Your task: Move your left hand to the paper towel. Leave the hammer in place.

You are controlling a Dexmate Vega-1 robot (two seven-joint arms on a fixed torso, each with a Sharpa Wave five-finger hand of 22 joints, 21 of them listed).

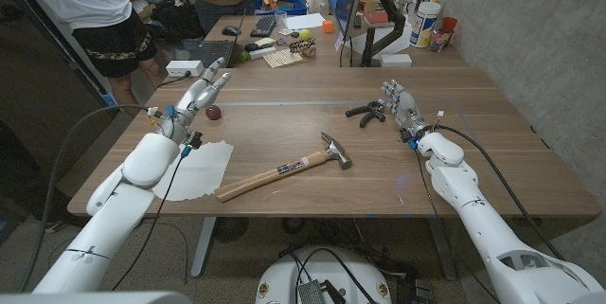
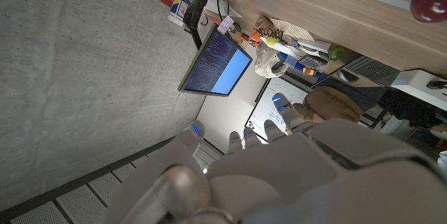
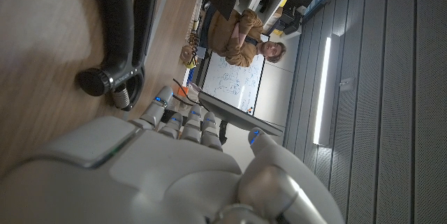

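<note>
- While the left hand is raised over the far left part of the bench, its fingers are spread apart and hold nothing; in the left wrist view the same hand shows its fingertips fanned out.
- One paper towel lies flat at the bench's near left edge, nearer the robot than the left hand, under the left forearm and apart from the hand.
- One small dark red round thing sits just beside the left hand.
- One hammer with a wooden handle lies just right of the towel, its steel head pointing toward the right side.
- One black hand grip strengthener lies just beside the right hand, whose fingers are loosely apart and empty.
- Two people stand behind the bench.
</note>
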